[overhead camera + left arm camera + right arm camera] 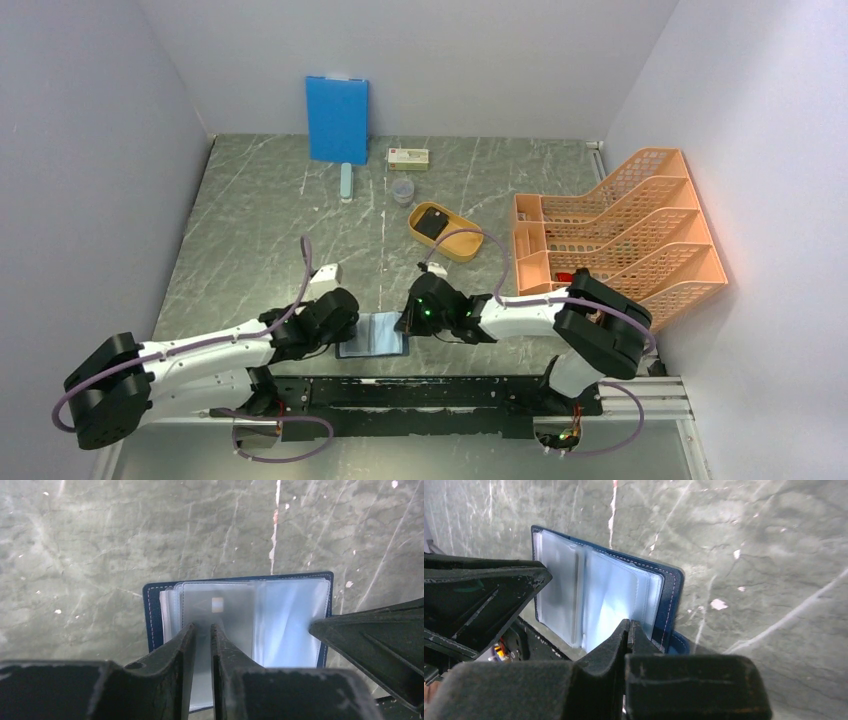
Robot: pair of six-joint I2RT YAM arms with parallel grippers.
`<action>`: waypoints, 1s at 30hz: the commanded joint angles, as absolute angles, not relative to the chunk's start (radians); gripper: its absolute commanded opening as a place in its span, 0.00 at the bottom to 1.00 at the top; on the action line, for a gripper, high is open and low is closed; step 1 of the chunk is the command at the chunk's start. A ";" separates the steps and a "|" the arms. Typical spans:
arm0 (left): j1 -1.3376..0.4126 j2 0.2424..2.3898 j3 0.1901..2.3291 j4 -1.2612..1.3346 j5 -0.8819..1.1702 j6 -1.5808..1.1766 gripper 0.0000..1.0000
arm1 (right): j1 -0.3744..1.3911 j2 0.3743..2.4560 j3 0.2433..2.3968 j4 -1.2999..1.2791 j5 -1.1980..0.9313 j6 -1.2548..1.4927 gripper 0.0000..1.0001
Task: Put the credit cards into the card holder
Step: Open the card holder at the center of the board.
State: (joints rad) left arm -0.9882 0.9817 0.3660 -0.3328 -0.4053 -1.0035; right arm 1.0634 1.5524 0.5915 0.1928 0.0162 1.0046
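The small dark navy folding card holder point(372, 338) lies spread open on the grey marbled table point(260, 220), close to the near edge and right between the two arms, its clear plastic sleeves facing up. The left gripper point(202, 628) hangs over the left page, fingers only a thin slit apart. Beneath them lie only the frosted clear sleeves – whether anything is actually pinched, there's no telling. The right gripper point(629, 625) is clenched tight and carries nothing, its tips sitting at the outer edge of the right-hand sleeves. Farther back, a yellow-orange oval tray point(462, 247) sits well apart from the action.
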 commanded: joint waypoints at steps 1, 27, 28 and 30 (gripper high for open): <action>-0.973 1.040 0.357 -0.277 -0.421 -0.990 0.22 | 1.020 1.524 0.573 0.138 0.065 0.972 0.00; -0.821 1.298 0.506 -0.097 -0.296 -0.844 0.15 | 0.884 1.512 0.566 0.130 -0.017 0.909 0.00; -0.821 1.283 0.506 -0.103 -0.294 -0.845 0.18 | 0.887 1.506 0.568 0.128 -0.017 0.910 0.00; -0.820 1.243 0.507 -0.121 -0.294 -0.844 0.25 | 0.891 1.490 0.578 0.105 -0.012 0.903 0.00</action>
State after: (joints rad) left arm -0.8253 1.3052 0.5148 -0.0933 -0.3168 -0.8589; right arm 0.8795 1.5204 0.5861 0.1471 -0.0113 0.8986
